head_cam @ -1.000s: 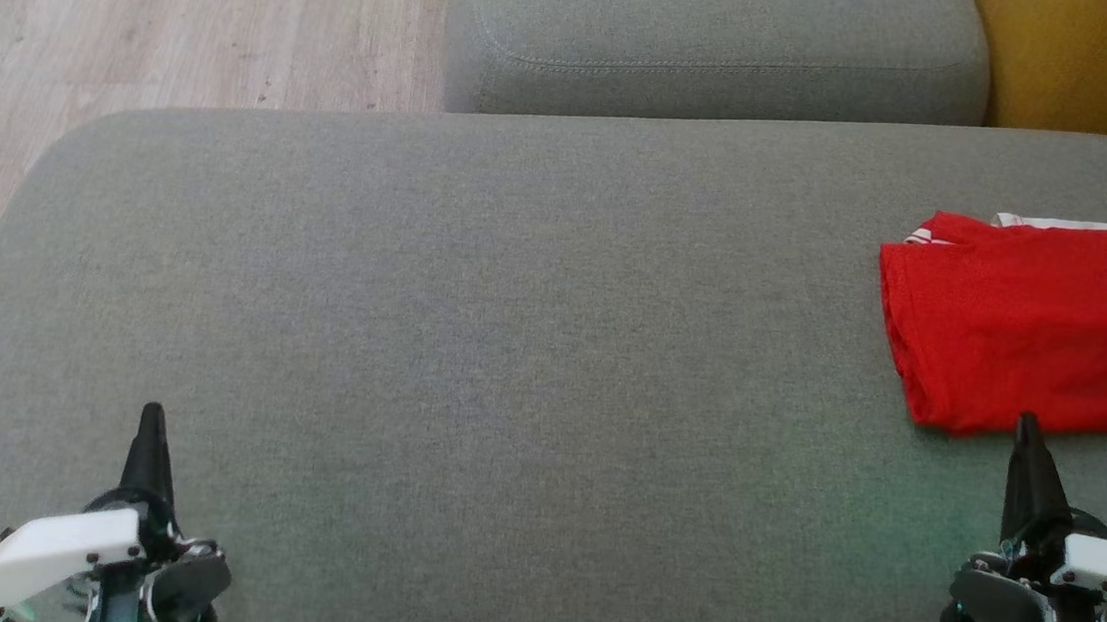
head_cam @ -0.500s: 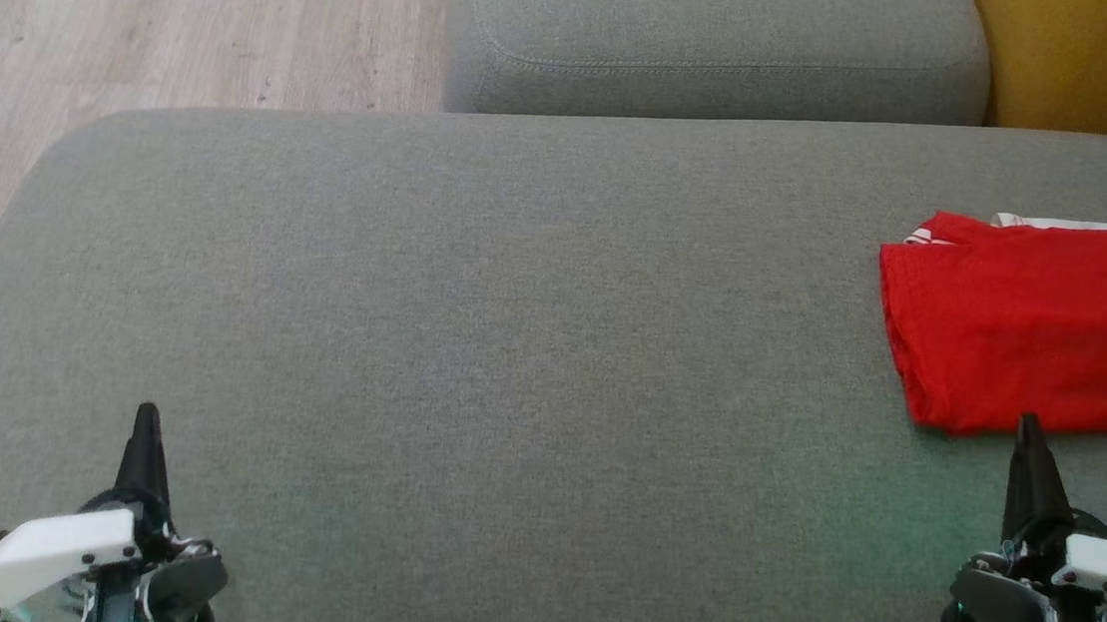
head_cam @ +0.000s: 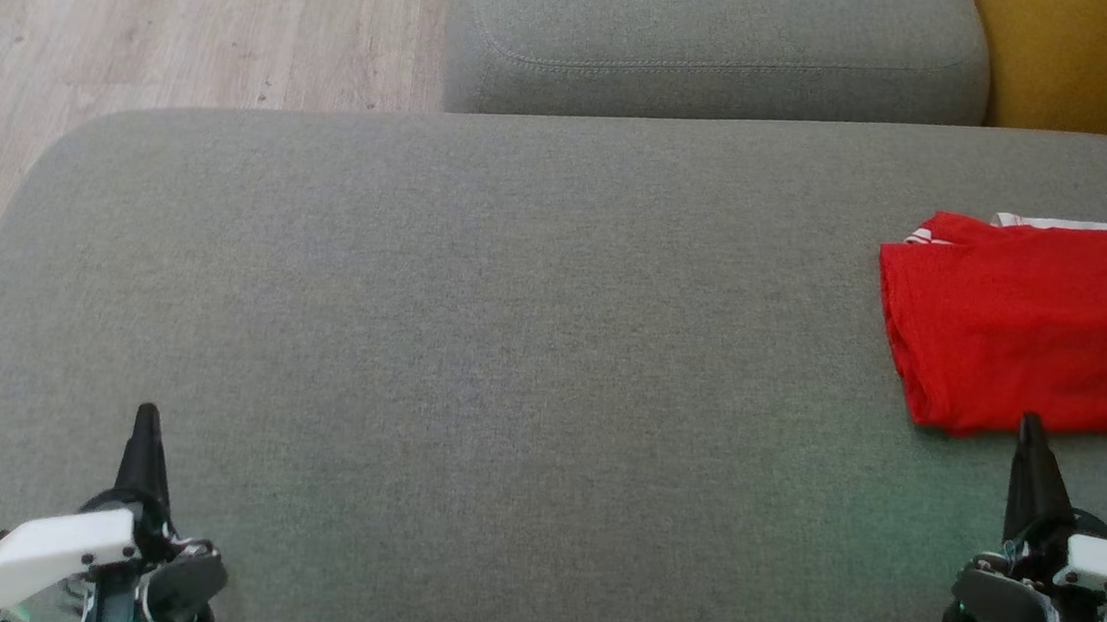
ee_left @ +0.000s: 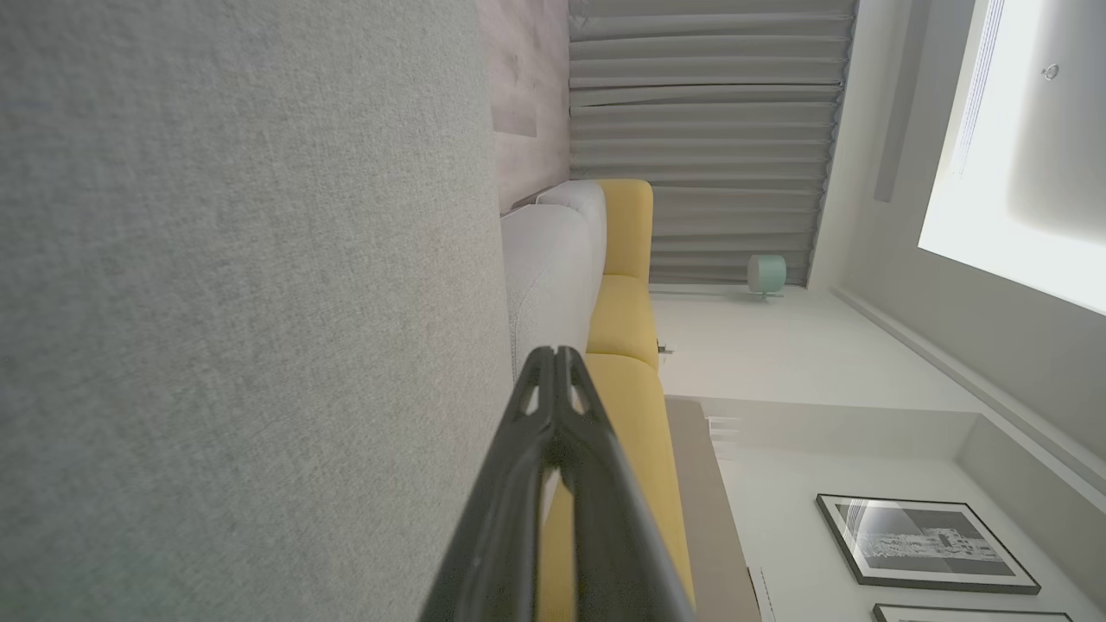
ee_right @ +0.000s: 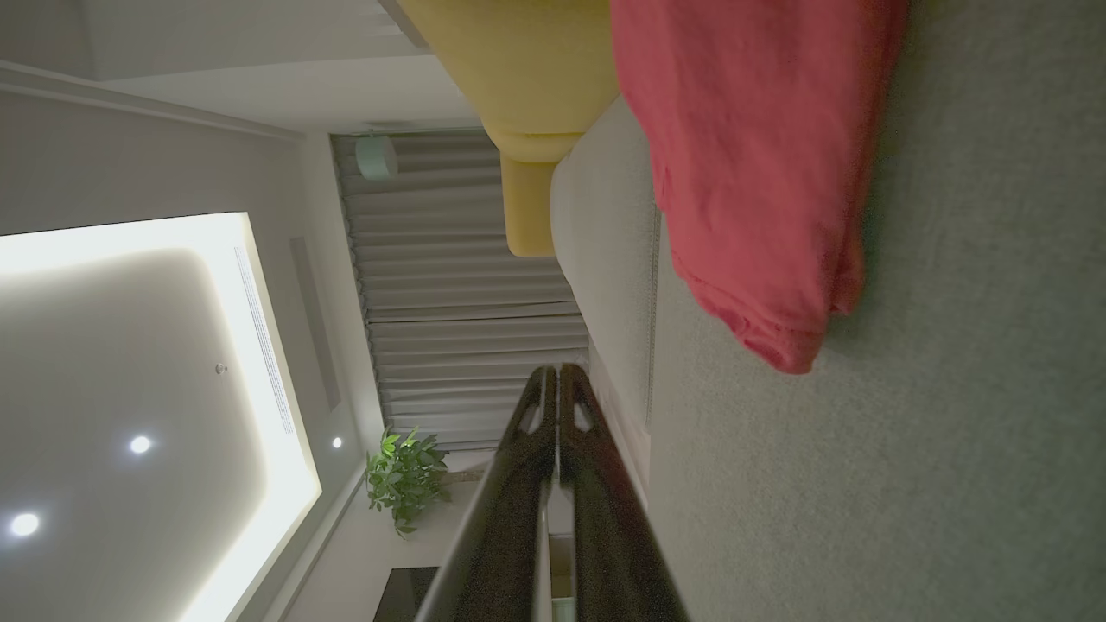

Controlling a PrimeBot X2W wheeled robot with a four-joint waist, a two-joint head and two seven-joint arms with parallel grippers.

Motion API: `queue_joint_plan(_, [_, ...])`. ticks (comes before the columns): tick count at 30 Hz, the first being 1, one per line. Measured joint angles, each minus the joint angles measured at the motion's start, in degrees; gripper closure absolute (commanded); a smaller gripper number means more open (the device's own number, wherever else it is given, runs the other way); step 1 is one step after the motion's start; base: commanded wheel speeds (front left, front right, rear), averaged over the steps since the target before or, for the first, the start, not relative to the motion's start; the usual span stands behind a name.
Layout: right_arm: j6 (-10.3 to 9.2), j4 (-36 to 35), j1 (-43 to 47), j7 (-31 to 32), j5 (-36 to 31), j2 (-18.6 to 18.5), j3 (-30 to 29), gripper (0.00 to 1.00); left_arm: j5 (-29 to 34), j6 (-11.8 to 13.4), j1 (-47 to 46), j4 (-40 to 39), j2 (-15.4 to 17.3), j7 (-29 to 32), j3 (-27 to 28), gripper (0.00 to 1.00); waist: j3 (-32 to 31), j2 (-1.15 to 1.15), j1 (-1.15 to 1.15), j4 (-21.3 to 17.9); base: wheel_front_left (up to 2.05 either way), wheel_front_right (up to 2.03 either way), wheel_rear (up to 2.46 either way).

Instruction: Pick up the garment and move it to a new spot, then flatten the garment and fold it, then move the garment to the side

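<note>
Although both hands are closed tight and nothing is held in either, a risk is judged at the right hand, whose tip is poised just beside the near edge of the folded red garment. The garment is laid on the grey sofa cushion just ahead of that hand and far across from the left hand. Should the right hand be driven forward or lifted carelessly, the top layer could be snagged and the fold dragged open.
</note>
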Motion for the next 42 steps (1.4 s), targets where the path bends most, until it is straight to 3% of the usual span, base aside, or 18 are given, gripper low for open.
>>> queue_joint_plan(42, [0.0, 0.0, 0.0, 0.4, -0.4, 0.1, -0.6, 1.0, 0.4, 0.0, 0.0, 0.0, -0.3, 0.3, 0.3, 1.0, 0.0, 0.0, 0.0, 0.0, 0.0, 0.0, 0.0])
